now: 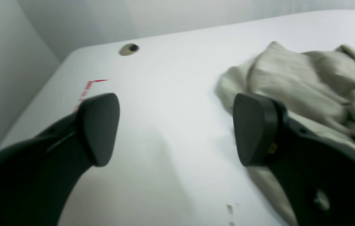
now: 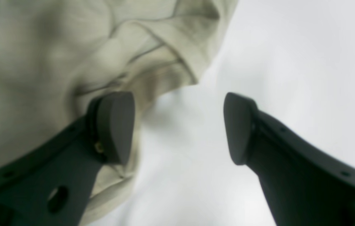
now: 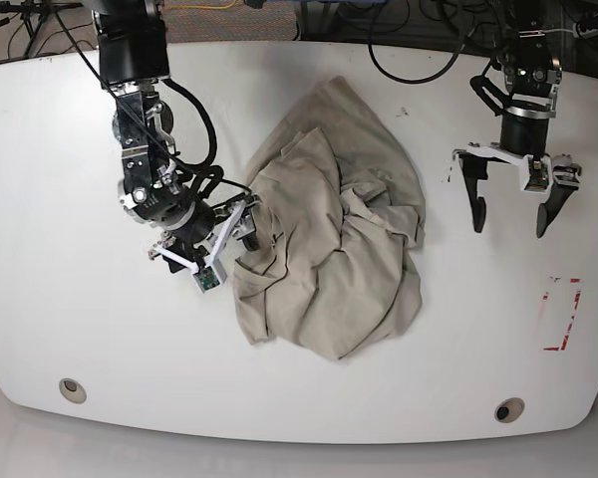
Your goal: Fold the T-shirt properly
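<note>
Shirt in a heap, nothing folded yet: I'm at the spreading-out step.

From the left of the base view: my right gripper [image 3: 241,227] is spread wide at the edge of the crumpled beige cloth T-shirt [image 3: 334,239], mid white table [image 3: 60,299], one finger [image 2: 116,125] over fabric, nothing pinched. Left gripper [image 3: 513,204] hangs spread, well apart. Next I'd judge each must pinch a hem or sleeve corner and draw it flat.
</note>
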Robot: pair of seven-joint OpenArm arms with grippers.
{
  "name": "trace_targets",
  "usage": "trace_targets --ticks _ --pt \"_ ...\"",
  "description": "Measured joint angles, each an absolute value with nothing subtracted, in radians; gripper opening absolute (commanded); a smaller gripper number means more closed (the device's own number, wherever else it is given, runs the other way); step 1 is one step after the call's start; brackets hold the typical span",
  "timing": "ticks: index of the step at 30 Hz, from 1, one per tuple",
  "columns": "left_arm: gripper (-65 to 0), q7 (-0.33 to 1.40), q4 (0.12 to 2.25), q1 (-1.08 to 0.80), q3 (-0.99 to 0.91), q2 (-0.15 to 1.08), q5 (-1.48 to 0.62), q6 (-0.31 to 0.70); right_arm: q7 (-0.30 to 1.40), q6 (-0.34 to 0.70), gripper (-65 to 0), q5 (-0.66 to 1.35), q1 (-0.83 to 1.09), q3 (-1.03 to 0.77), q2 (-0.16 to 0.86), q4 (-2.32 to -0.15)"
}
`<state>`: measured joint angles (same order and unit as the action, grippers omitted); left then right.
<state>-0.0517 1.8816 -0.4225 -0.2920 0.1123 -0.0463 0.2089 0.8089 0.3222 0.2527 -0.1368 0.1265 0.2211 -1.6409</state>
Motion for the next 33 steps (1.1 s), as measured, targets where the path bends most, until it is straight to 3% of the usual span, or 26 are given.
trace_targets --ticks 9,18,33 --pt "-12.0 -0.044 1.878 -0.406 -0.279 0.088 -0.047 0.210 0.818 0.410 -20.6 0.319 -0.130 0.078 0.240 -1.649" --pt "-12.8 -0.004 1.839 -0.318 -0.151 0.072 -0.054 0.209 0.853 0.375 -20.6 0.298 -0.102 0.074 0.279 -1.678" --pt "-12.6 -0.014 1.809 -0.236 -0.103 0.081 -0.047 0.202 0.841 0.394 -23.9 0.323 -0.112 0.199 0.232 -1.639"
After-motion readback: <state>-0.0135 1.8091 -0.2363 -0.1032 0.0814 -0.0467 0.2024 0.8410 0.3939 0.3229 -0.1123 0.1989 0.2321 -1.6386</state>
